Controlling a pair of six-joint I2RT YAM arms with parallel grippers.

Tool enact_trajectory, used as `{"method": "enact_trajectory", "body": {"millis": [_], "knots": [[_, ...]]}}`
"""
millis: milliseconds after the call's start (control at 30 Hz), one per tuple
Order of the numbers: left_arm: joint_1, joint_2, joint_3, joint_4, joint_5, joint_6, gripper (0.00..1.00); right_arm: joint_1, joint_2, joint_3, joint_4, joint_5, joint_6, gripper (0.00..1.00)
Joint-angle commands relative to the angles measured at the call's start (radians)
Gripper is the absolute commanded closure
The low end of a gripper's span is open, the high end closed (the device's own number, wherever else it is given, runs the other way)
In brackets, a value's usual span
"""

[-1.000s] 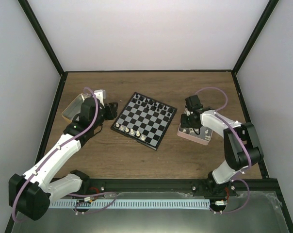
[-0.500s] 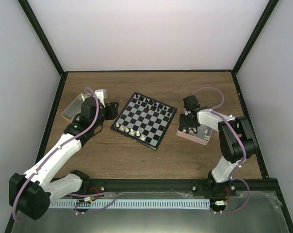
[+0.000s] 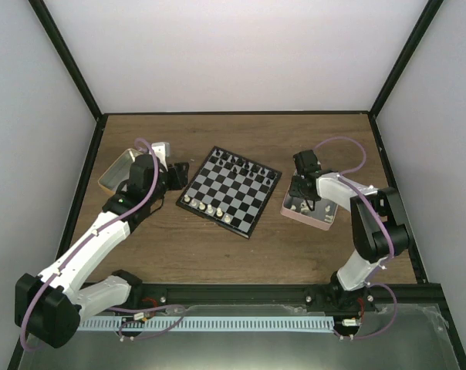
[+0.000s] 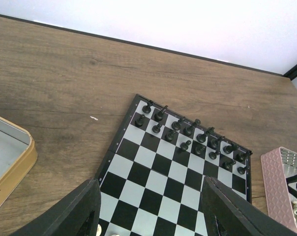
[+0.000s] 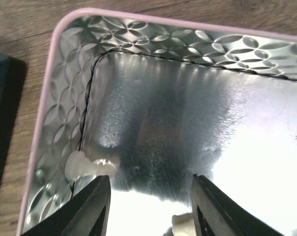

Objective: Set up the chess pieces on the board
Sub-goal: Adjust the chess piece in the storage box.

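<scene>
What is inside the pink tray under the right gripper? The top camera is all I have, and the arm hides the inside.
Observer: In the right wrist view, a cream-white piece lies on its side against the patterned wall of the pink tray, at the left of that view.
Operator: Only that one?
Observer: No. A second cream piece shows at the bottom edge of that view, between the fingers of the right gripper and close to the right-hand one.
Operator: Is it clamped?
Observer: No. The jaws stand well apart, with bare shiny tray floor between them.
</scene>
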State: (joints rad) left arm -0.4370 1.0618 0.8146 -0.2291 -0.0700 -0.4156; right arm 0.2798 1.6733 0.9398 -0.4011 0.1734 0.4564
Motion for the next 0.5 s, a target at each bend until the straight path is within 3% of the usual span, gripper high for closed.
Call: {"method": "enact_trajectory", "body": {"millis": [0,233,467], "knots": [[0.004,-0.003,-0.009,0.014,-0.001,0.006,0.42,-0.006,-0.076,0.007,-0.084,-0.001,0.024,0.51],[0.005,0.005,-0.008,0.022,0.011,0.003,0.42,-0.006,-0.103,-0.036,-0.048,-0.045,0.085,0.47],[0.004,-0.004,-0.016,0.017,0.009,-0.001,0.42,-0.037,-0.117,-0.086,0.151,-0.173,0.323,0.62]]}}
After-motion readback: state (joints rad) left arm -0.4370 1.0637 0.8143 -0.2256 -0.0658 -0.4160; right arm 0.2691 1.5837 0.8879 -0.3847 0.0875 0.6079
